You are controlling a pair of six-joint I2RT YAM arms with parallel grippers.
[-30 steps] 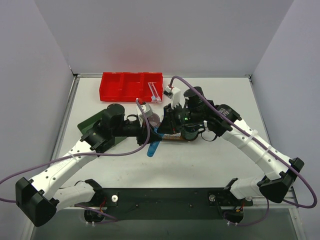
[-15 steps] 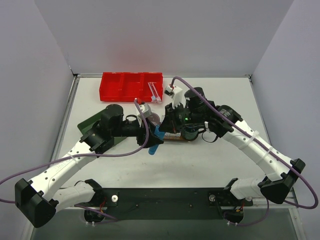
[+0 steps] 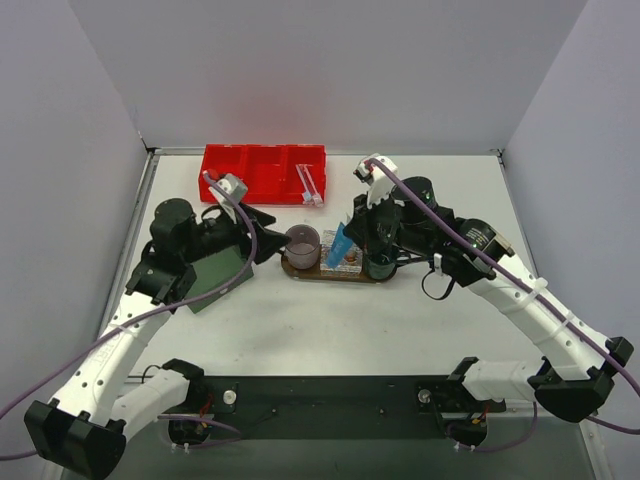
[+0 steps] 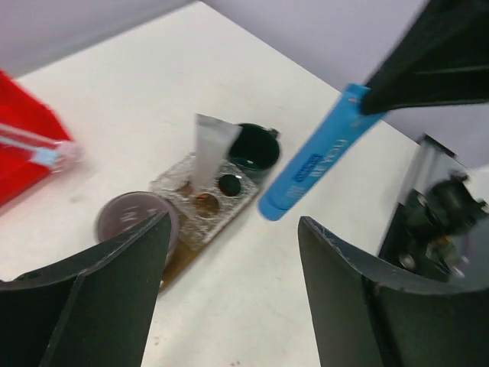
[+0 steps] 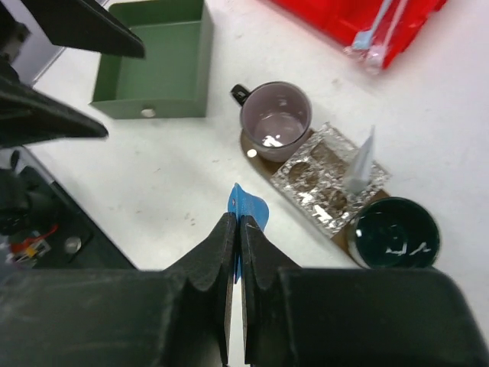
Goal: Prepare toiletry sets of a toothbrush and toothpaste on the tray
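HANDOVER AT THE TRAY: The blue toothpaste tube [image 3: 339,246] changes hands above the middle of the table. The right gripper [image 3: 349,232], its fingers pinched tight on one end of the tube, holds it tilted in the air at the dark brown wooden oval tray [image 3: 335,277]. The left gripper [image 3: 266,232], which held the tube a second ago high over the table on the tray's near side, has let go. Its jaws are spread wide and it has drawn back toward the dark green box [image 3: 215,270] by the left edge. On the tray, a white toothpaste tube [image 5: 359,168] stands in a clear cut-glass holder [image 5: 317,180] between a purple mug [image 3: 302,243] and a dark green cup [image 3: 380,266]. Two thin translucent pink-white toothbrushes [image 3: 308,186] lie in the right-hand compartment of the red three-compartment plastic bin [image 3: 245,176] at the far edge. The release appears to free the right arm to set the blue tube down. With both brushes yet to be fetched, the sets look less than half done.
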